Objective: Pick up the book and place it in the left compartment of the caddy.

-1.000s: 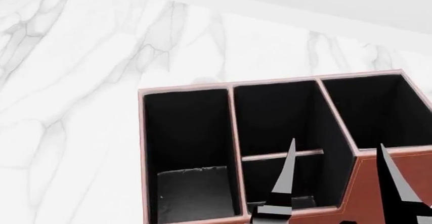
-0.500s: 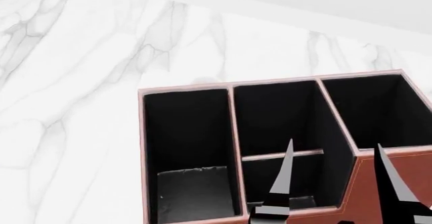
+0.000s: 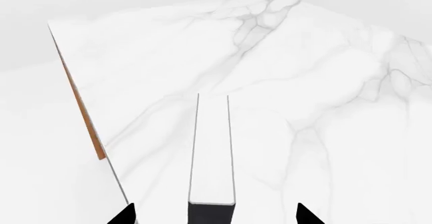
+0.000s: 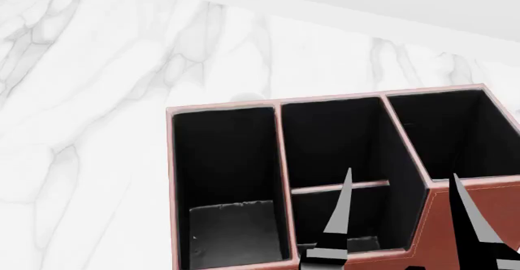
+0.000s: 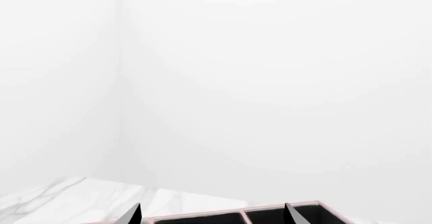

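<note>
We count one large reddish-brown leather-look caddy (image 4: 455, 221) with a black lining and pale stitched edges, standing on a white marble table (image 4: 106, 99). In the head view it shows three sections across: the tall narrow left compartment (image 4: 228, 160), a middle section split by a crossbar, and a squarer section at the far end.

At the bottom of the left compartment lies its bare dark floor with a ragged pale top edge and a tiny pale dot low on it. We see no book resting inside yet. So the placing is still to be done.

There are two grippers. The right gripper (image 4: 402, 221) hangs above the near wall of the caddy, over the middle and far sections, its two pointed fingers spread well apart with nothing between them; the right wrist view agrees, with both tips wide and the caddy's rim between them.

The left gripper (image 3: 216, 215) shows only in its own wrist view, over the marble near the table's edge, with a long white object with a black end before its fingers. Its two dark tips stand wide apart and hold nothing.

We see that one long white object, and no other loose object anywhere.
</note>
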